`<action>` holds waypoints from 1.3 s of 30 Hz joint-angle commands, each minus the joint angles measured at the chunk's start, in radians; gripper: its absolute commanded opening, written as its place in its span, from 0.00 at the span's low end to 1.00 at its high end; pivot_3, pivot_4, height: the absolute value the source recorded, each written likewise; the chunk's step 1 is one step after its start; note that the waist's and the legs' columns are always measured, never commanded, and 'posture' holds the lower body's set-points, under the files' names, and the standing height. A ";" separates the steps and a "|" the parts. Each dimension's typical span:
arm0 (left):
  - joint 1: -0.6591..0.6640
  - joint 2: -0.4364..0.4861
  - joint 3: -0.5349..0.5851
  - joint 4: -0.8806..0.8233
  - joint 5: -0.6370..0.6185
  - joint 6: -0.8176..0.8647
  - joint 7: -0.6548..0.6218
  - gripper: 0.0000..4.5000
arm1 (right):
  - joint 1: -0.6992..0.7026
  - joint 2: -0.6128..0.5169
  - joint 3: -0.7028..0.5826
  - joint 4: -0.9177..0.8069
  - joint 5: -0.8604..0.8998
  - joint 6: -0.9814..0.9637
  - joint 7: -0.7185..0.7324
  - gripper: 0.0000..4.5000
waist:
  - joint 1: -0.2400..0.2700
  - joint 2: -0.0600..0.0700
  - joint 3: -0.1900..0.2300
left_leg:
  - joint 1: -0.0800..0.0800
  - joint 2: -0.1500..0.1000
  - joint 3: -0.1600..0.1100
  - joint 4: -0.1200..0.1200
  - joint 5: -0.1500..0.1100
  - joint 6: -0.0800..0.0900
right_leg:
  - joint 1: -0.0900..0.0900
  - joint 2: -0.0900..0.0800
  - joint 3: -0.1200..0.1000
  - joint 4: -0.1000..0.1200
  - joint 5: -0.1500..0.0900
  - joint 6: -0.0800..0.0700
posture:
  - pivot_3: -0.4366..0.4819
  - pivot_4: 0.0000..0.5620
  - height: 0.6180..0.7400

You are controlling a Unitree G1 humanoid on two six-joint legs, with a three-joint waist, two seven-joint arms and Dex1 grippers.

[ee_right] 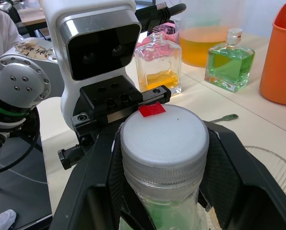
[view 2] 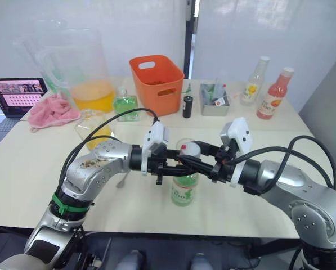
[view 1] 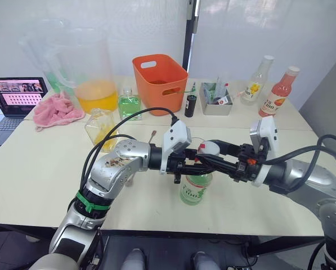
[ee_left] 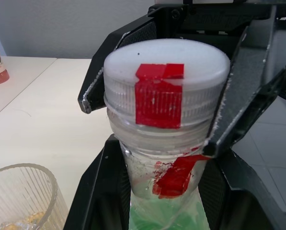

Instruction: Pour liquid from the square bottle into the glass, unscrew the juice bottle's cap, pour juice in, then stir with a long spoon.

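1. The right gripper (ee_right: pixel 164 158) sat clamped on the cap (ee_right: pixel 165 139), one black finger on each flank of the white disc; seen from the head, it reached in from about three o'clock.
2. The left gripper (ee_left: pixel 162 191) was closed around the neck of the juice bottle (view 1: pixel 196 187) just under the cap, coming in from about nine o'clock, so the two arms met head-on over the same bottle.
3. The bottle stood upright near the table (view 1: pixel 38 169) front edge, its long axis vertical and running straight up through both pincers. That was the relation the next move hung on, I'd say: a twist by the right gripper about that vertical axis while the left held the neck fast.
4. The cap looked seated on its thread, the red tape mark on its side in line with the mark on the neck below, so the unscrewing seemed not yet done.
5. The glass (view 2: pixel 186 144) stood just behind the bottle, at about twelve o'clock from it, close to the grippers.
6. The square bottle (view 1: pixel 102 127) stood farther off toward ten o'clock, with the long spoon (ee_right: pixel 223 118) lying flat between it and the glass.
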State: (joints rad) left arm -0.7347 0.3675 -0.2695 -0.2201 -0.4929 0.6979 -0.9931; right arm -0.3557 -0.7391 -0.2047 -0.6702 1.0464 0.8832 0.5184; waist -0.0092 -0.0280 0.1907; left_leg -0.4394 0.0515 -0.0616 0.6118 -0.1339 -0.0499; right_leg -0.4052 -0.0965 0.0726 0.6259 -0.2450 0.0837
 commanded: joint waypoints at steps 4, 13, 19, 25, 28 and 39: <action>0.007 -0.008 -0.025 -0.013 -0.006 0.007 -0.007 0.32 | -0.021 -0.013 0.006 -0.010 0.049 -0.008 0.025 0.86 | 0.000 0.000 0.000 | 0.000 0.000 0.000 0.000 0.000 0.000 | 0.000 0.000 0.000 0.000 0.000 0.000 | 0.48 0.27 1.00; 0.009 -0.008 -0.025 -0.016 -0.007 0.008 -0.006 0.32 | -0.033 -0.009 -0.002 -0.010 0.050 -0.027 0.022 0.99 | 0.000 0.000 0.000 | 0.000 0.000 0.000 0.000 0.000 0.000 | 0.000 0.000 0.000 0.000 0.000 0.000 | 0.48 0.27 1.00; 0.010 -0.008 -0.026 -0.017 -0.007 0.007 -0.007 0.32 | -0.046 -0.017 -0.021 -0.005 0.055 -0.027 0.013 0.99 | 0.000 0.000 0.000 | 0.000 0.000 0.000 0.000 0.000 0.000 | 0.000 0.000 0.000 0.000 0.000 0.000 | 0.48 0.27 1.00; 0.010 -0.009 -0.029 -0.015 -0.005 0.003 -0.008 0.32 | -0.044 -0.022 -0.030 -0.002 0.058 -0.023 0.012 0.99 | 0.000 0.000 0.000 | 0.000 0.000 0.000 0.000 0.000 0.000 | 0.000 0.000 0.000 0.000 0.000 0.000 | 0.48 0.27 1.00; 0.012 -0.010 -0.029 -0.014 -0.003 0.000 -0.008 0.32 | -0.041 -0.022 -0.033 -0.001 0.063 -0.022 0.006 0.99 | 0.000 0.000 0.000 | 0.000 0.000 0.000 0.000 0.000 0.000 | 0.000 0.000 0.000 0.000 0.000 0.000 | 0.48 0.27 1.00; 0.012 -0.010 -0.032 -0.015 0.001 -0.003 -0.005 0.32 | -0.042 -0.026 -0.024 0.009 0.058 -0.022 0.018 0.38 | 0.000 0.000 0.000 | 0.000 0.000 0.000 0.000 0.000 0.000 | 0.000 0.000 0.000 0.000 0.000 0.000 | 0.48 0.27 1.00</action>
State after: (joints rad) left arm -0.7331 0.3676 -0.2738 -0.2218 -0.4898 0.6913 -0.9922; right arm -0.3869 -0.7534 -0.2076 -0.6463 1.0841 0.8815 0.5236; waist -0.0093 -0.0280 0.1907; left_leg -0.4394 0.0515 -0.0615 0.6118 -0.1339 -0.0499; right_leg -0.4052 -0.0965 0.0727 0.6257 -0.2452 0.0835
